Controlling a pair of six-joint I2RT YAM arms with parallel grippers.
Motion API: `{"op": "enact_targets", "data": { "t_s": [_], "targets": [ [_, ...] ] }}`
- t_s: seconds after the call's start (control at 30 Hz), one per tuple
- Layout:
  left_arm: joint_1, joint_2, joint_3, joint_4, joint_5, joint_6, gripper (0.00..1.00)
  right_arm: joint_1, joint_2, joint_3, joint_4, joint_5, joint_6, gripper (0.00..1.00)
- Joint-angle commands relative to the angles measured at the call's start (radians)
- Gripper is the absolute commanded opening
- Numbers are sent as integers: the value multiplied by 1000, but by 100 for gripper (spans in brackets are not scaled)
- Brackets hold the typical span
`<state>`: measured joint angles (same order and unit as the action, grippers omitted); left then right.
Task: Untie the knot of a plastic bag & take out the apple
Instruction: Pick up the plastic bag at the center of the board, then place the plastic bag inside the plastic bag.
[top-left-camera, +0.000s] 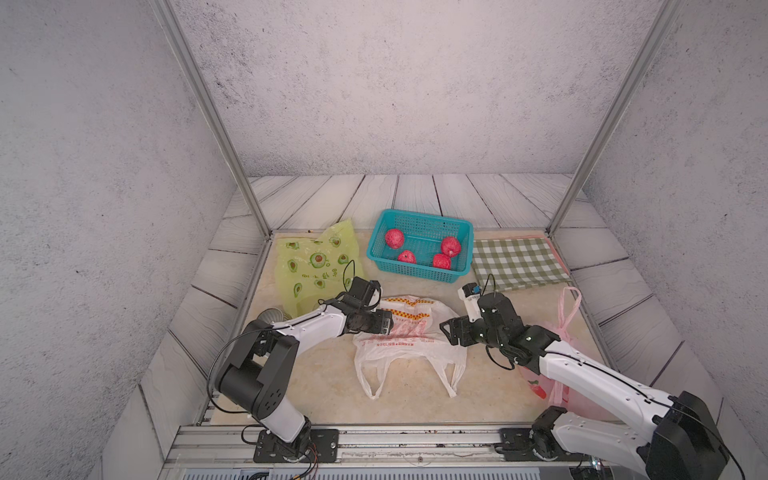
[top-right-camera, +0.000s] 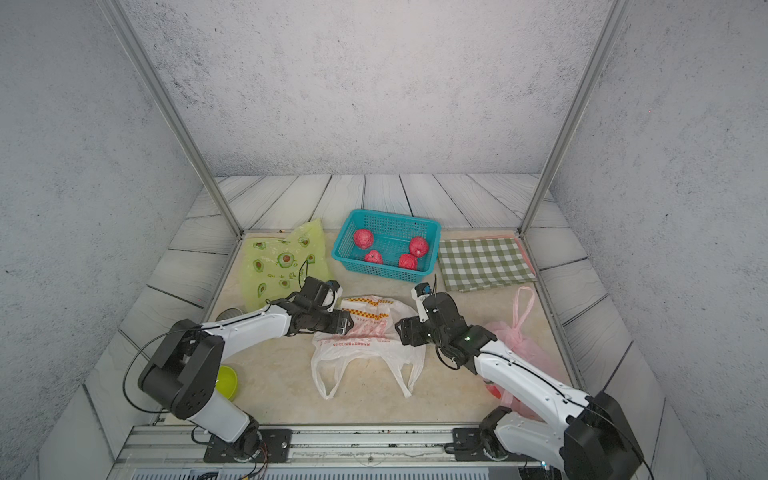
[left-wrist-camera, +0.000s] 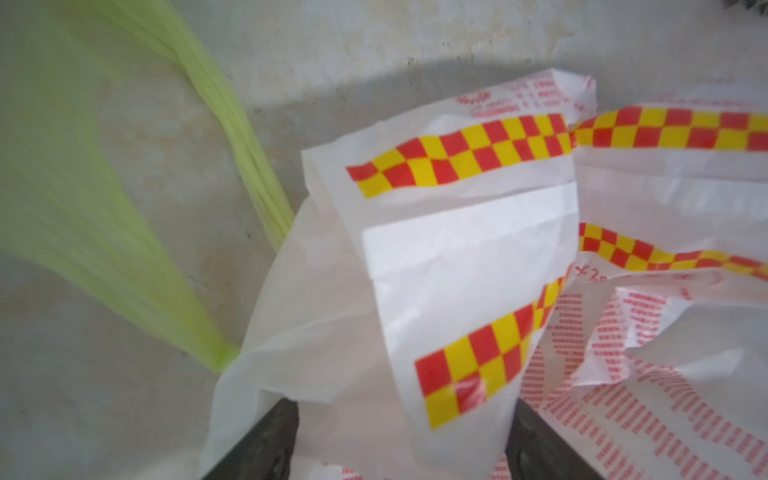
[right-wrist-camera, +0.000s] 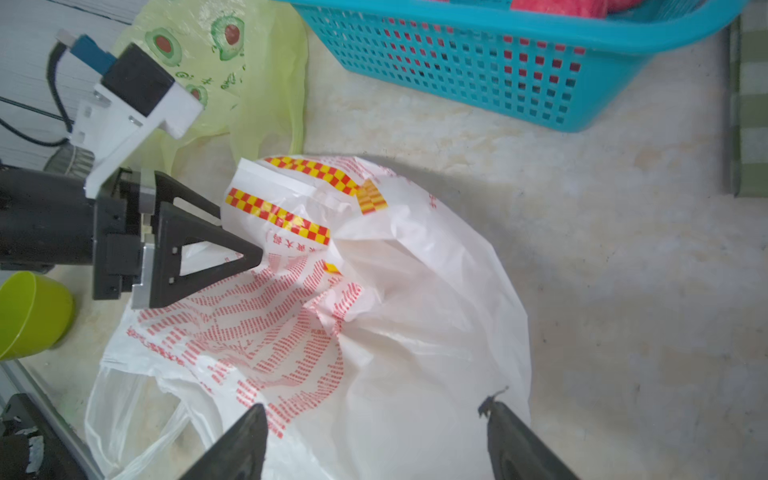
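A white plastic bag (top-left-camera: 409, 332) with red print and red-yellow checker bands lies slack mid-table, its two handles (top-left-camera: 372, 382) loose and apart toward the front. Several red apples (top-left-camera: 394, 238) sit in the teal basket (top-left-camera: 376, 245) behind it. My left gripper (top-left-camera: 388, 326) is at the bag's left edge, open, with a fold of the bag (left-wrist-camera: 457, 291) lying between its spread fingers (left-wrist-camera: 270, 436). Well above the bag's right edge is my right gripper (top-left-camera: 446, 330), also open, with white plastic (right-wrist-camera: 395, 374) under its gap. No apple shows inside the white bag.
A green avocado-print bag (top-left-camera: 311, 262) lies back left, a green checked cloth (top-left-camera: 517, 262) back right. A pink bag (top-left-camera: 565, 328) sits under my right arm. A lime cup (top-right-camera: 226, 380) and a grey tin (top-left-camera: 272, 318) stand by my left arm.
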<state>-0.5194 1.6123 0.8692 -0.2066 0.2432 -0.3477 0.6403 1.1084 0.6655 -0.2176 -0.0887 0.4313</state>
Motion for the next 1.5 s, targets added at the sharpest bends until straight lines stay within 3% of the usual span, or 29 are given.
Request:
{"op": "enact_targets", "data": {
  "t_s": [0.0, 0.07, 0.1, 0.13, 0.2, 0.43, 0.6, 0.77, 1.13, 1.27, 1.47],
  "targets": [
    [-5, 15, 21, 25, 35, 17, 79, -2, -9, -30, 2, 17, -8, 83],
    [-7, 26, 23, 40, 63, 11, 69, -1, -12, -39, 4, 15, -6, 82],
    [-8, 32, 26, 42, 76, 10, 58, -2, -17, -42, 5, 16, -6, 82],
    [-8, 38, 31, 38, 82, 10, 41, -2, -24, -47, 4, 19, -6, 82],
    [-8, 38, 35, 27, 79, 15, 0, -2, -41, -53, 1, 28, -8, 82],
    [-8, -104, 102, -112, -19, 72, 0, -2, -116, -63, -48, 73, -33, 81],
    [-7, -207, 285, -265, -157, 195, 0, -2, -140, -60, -62, 78, -34, 81],
    [32, -180, 501, -434, -342, 301, 0, -2, -150, -54, -71, 76, -37, 81],
    [456, -25, 720, -509, -313, 353, 0, -2, -152, -55, -81, 78, -48, 81],
    [522, 55, 741, -503, -355, 386, 0, -2, -132, -53, -81, 82, -47, 81],
    [584, 159, 782, -480, -461, 298, 0, -2, -151, -55, -97, 91, -41, 81]
  ]
}}
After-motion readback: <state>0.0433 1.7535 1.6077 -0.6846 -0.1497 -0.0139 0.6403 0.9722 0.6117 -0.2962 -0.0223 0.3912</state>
